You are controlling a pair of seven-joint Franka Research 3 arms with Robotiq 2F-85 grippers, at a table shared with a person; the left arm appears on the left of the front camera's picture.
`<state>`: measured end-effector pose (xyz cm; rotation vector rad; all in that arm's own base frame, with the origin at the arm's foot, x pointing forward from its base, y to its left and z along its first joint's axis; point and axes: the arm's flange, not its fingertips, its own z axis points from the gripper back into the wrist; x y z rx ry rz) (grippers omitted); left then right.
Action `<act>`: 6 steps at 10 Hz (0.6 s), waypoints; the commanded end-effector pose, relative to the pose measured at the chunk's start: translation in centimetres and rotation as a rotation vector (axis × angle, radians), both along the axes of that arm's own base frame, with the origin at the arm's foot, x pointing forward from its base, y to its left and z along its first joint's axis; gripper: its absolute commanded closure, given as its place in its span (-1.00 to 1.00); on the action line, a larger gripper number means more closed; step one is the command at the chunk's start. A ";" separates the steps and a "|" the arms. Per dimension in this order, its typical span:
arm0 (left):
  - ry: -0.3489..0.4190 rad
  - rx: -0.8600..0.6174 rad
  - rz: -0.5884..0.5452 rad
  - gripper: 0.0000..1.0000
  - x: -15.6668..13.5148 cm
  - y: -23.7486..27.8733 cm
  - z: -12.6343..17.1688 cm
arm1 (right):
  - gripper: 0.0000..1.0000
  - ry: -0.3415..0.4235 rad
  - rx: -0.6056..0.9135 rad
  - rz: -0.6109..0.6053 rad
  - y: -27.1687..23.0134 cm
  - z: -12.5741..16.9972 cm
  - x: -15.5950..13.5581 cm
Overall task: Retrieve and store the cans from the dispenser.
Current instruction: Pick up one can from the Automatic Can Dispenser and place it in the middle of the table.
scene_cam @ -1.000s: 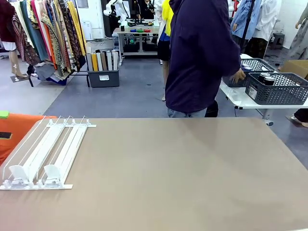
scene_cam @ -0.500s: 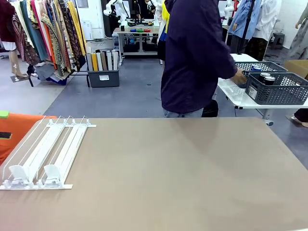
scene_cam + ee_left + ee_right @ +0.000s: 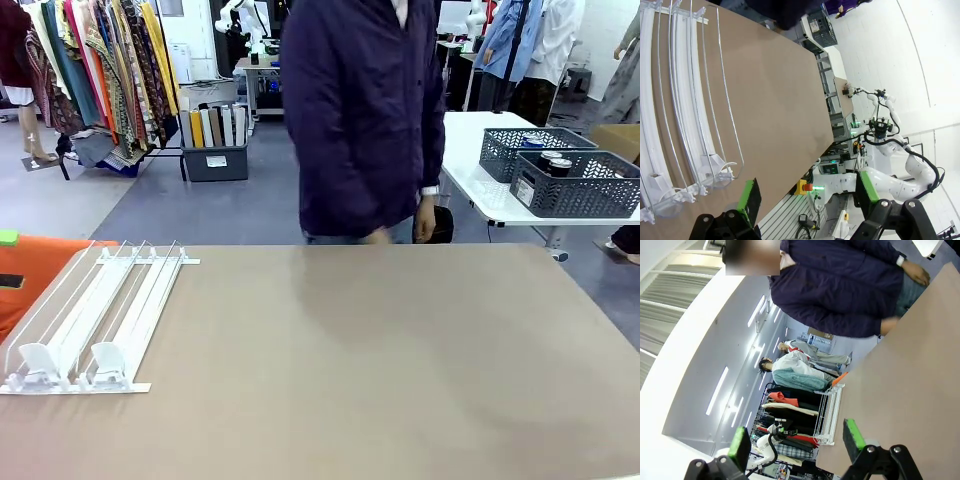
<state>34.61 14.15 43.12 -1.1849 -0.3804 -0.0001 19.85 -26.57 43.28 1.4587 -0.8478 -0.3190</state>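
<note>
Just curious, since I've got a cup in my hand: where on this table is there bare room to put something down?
Nearly everywhere. The tan table is bare from the dispenser at its left edge across to the right edge. The far middle edge is crowded by the person standing there.

Dispenser (image 3: 85, 320) lane ends within the left wrist view.
</note>
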 end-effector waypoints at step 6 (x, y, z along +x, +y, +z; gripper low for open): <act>-0.022 -0.011 -0.004 -1.00 -0.3 -0.2 -0.2 | -1.00 -0.007 0.008 -0.005 0.0 0.5 0.3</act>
